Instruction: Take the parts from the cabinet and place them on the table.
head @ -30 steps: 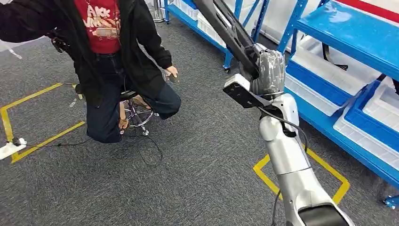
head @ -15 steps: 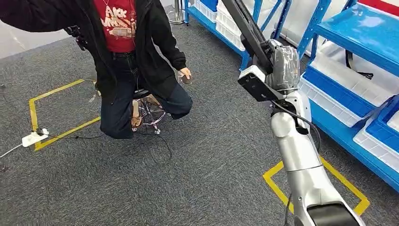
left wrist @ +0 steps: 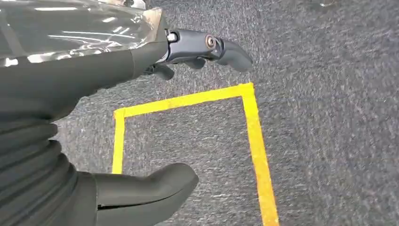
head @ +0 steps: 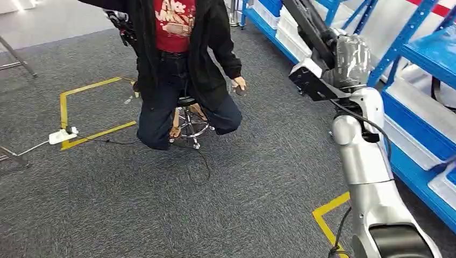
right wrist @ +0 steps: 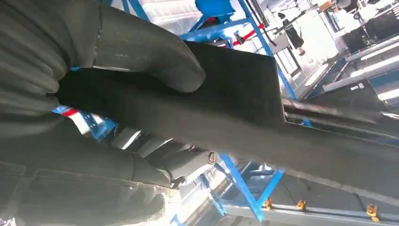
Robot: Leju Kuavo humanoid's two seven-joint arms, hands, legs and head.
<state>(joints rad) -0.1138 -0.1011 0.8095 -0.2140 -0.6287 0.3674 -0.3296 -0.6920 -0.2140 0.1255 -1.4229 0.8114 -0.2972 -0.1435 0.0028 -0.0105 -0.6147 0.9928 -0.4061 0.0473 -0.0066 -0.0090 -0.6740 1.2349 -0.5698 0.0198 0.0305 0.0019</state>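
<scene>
Left robot hand (left wrist: 101, 80): thumb (left wrist: 150, 188) and dark fingers (left wrist: 209, 46) spread apart, nothing between them, hanging over the grey carpet (left wrist: 329, 117) above a corner of yellow tape (left wrist: 249, 117). Cannot tell how this spot lies relative to the stool.

Well to the left of the stool (head: 186, 115), in the head view: a white power strip (head: 60, 136) lying on the carpet across the near line of a yellow tape square (head: 64, 107), its cable trailing off leftward.

On the stool itself: a person (head: 183, 48) in a dark jacket and red printed shirt, seated with knees bent. Just right of the stool, that person's hand (head: 239, 84) holding something small and dark, too small to make out. A thin black cable looping over the carpet in front of the stool.

Well to the right of the stool: the silver right arm (head: 368, 172) rising from the lower edge, its right robot hand (head: 352, 56) clamped around a long black part (head: 307, 20). Part held in the air, slanting up and back toward the stool's side and running out past the top edge. Close up from the right wrist: thumb (right wrist: 150, 56) pressed over the flat dark face of the part (right wrist: 226, 108), fingers curled under it.

Farthest right of the stool: the blue cabinet (head: 408, 51), with white bins (head: 417, 115) on its low shelves, close beside the raised hand. Another corner of yellow tape (head: 327, 215) on the carpet at the arm's base.
</scene>
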